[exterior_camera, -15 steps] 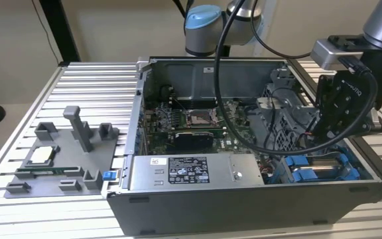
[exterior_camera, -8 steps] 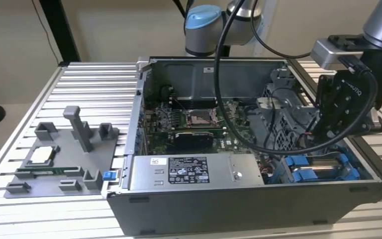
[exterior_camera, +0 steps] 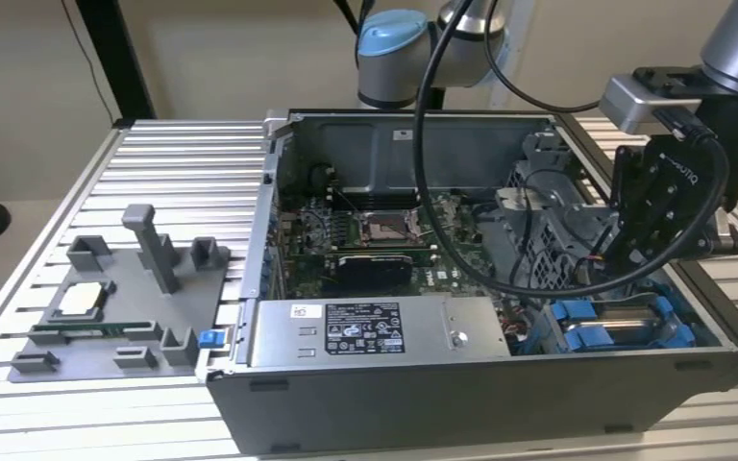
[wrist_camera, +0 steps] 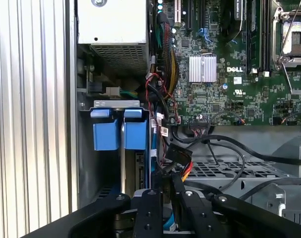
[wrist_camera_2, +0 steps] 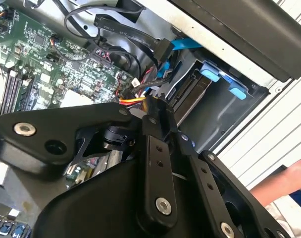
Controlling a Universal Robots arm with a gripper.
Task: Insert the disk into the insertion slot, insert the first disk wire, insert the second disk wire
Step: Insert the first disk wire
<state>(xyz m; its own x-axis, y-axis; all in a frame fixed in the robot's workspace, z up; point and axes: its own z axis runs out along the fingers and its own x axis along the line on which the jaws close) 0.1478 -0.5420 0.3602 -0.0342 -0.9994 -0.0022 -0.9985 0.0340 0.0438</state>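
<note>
The disk [wrist_camera: 138, 171] sits on edge inside the insertion slot [wrist_camera: 85, 148], with the blue tabs [wrist_camera: 116, 134] of its frame at the slot's mouth. In the second wrist view the disk [wrist_camera_2: 190, 94] shows as a dark slab in the grey slot [wrist_camera_2: 225, 119]. My gripper [wrist_camera_2: 153, 106] is shut on a black disk wire connector [wrist_camera: 179, 156] with yellow, red and black leads, right beside the disk's end. In the exterior view the gripper [exterior_camera: 606, 271] reaches down into the case just above the blue-framed slot [exterior_camera: 626, 331].
The grey power-supply box [exterior_camera: 356, 331] lies along the case's front wall. The motherboard [wrist_camera: 225, 84] and loose black cables [wrist_camera: 229, 146] lie beside the slot. A perforated cage [exterior_camera: 555, 206] stands beside the gripper. A person's hand [wrist_camera_2: 284, 183] is outside the case. A grey fixture [exterior_camera: 112, 307] sits on the table.
</note>
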